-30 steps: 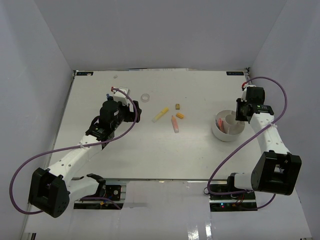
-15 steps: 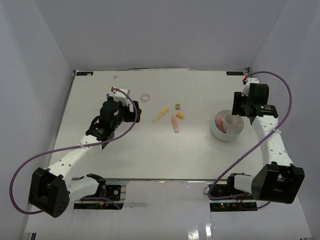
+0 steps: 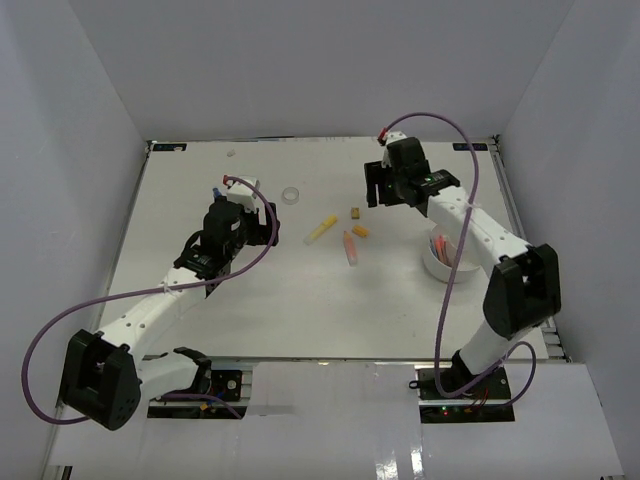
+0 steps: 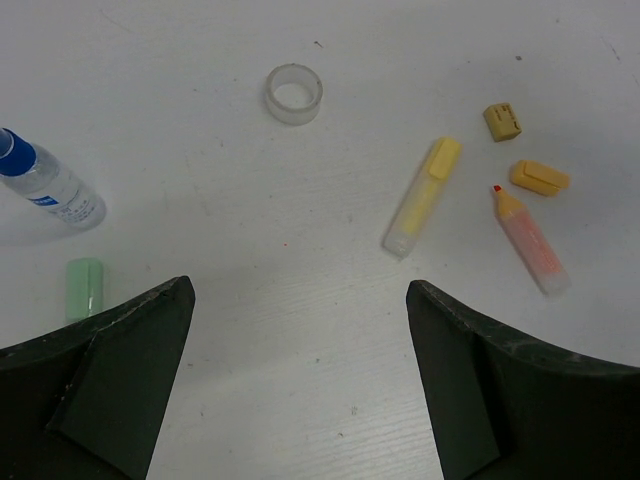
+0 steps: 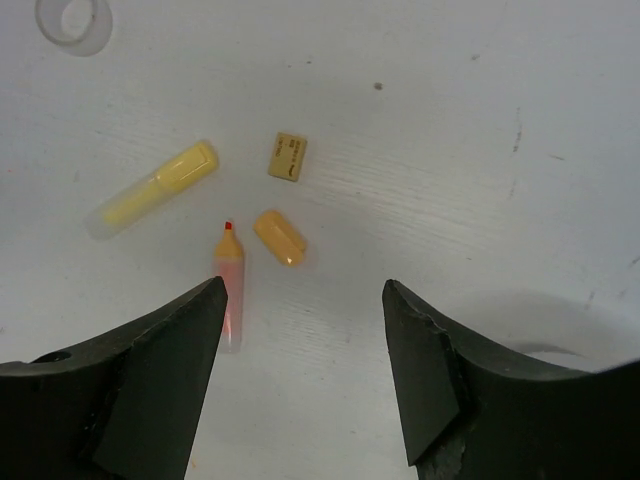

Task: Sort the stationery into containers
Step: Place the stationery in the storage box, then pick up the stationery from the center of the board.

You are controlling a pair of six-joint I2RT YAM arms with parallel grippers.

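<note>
A yellow marker, an uncapped orange marker, its orange cap, a small tan eraser and a clear tape ring lie mid-table. My right gripper hovers open and empty just behind them. Its wrist view shows the cap, eraser and orange marker ahead of its gripper. My left gripper is open and empty left of the yellow marker. A blue-capped bottle and a green item lie to its left. The white tub holds pink pens.
My right arm stretches over the tub from the near right. White walls enclose the table on three sides. A purple cable loops off each arm. The tape ring lies alone behind the left gripper.
My right arm has swung left from above the tub to above the loose markers and eraser. My left arm has barely moved.
</note>
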